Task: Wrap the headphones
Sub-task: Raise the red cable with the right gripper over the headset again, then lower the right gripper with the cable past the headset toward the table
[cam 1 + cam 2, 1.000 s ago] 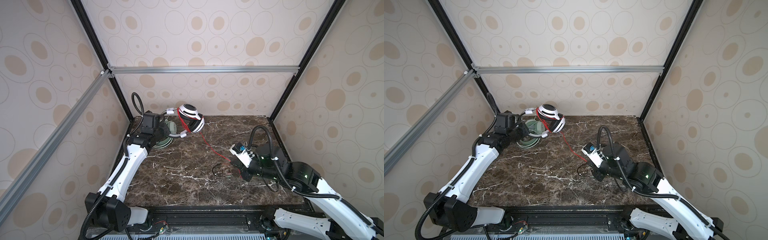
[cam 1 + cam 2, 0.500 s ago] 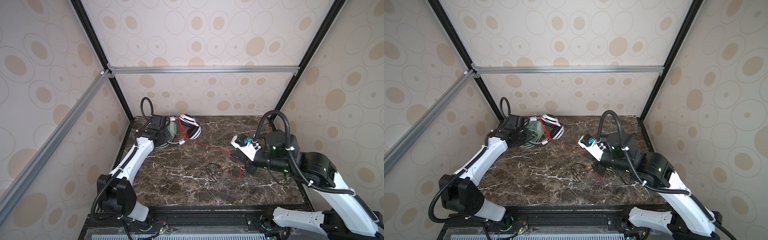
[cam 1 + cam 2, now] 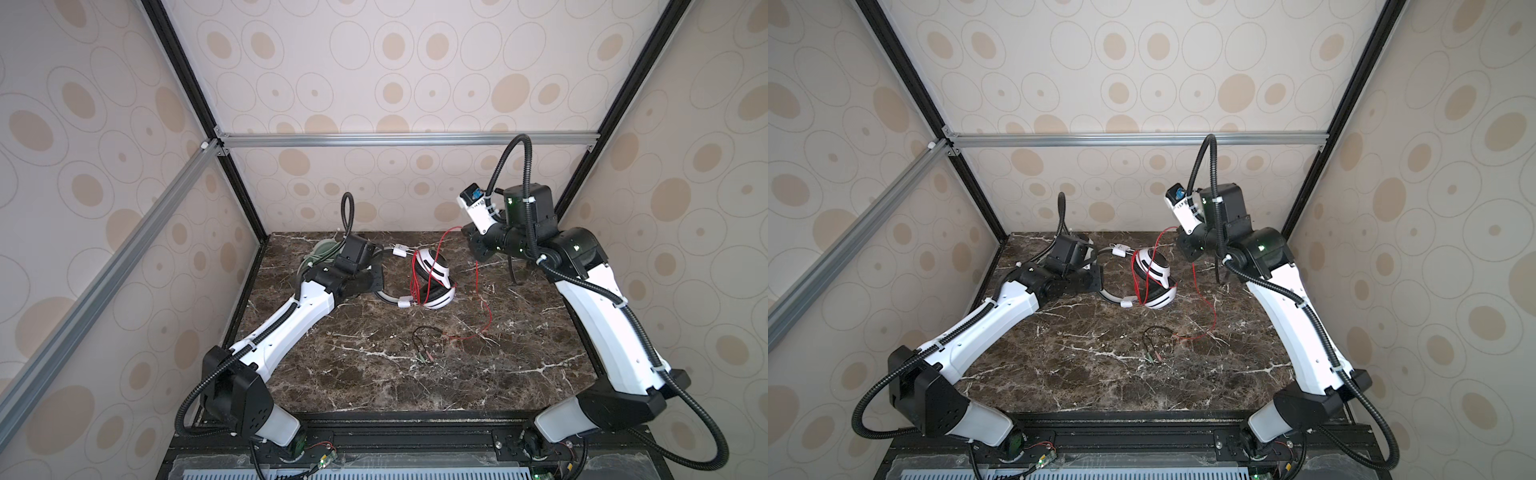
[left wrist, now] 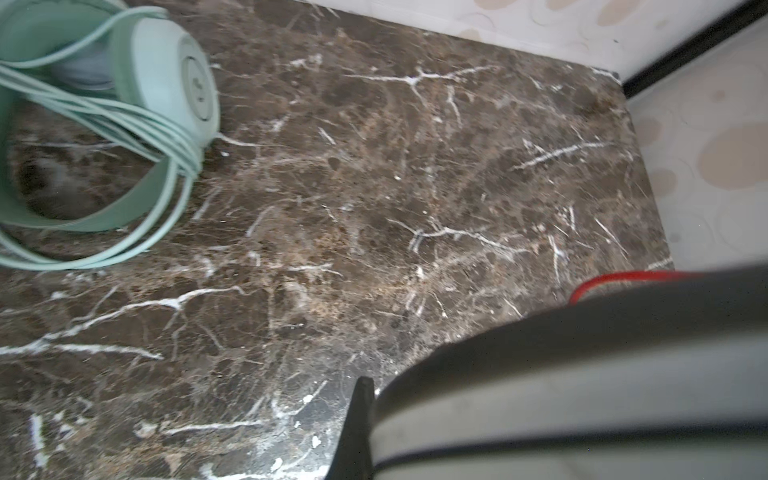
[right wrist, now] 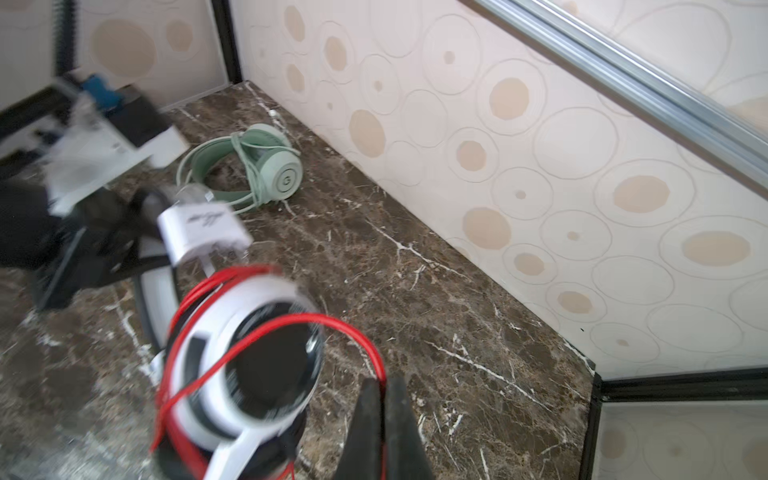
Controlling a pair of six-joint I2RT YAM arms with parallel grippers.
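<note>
The white-and-black headphones hang above the marble top, with several turns of red cable round the earcups. My left gripper is shut on their headband. My right gripper hangs above the table at the back right, shut on the red cable, whose tail drops to the table and ends in dark plugs. The mint-green headphones lie in the back left corner, cable wound round them.
The dark marble table is boxed in by patterned walls and black frame posts. An aluminium rail crosses the back wall above both arms. The loose cable end lies in the middle of the table.
My left gripper has carried the white headphones from the back left corner toward the middle. My right gripper has risen from over the middle of the table to the back right, pulling the red cable up.
</note>
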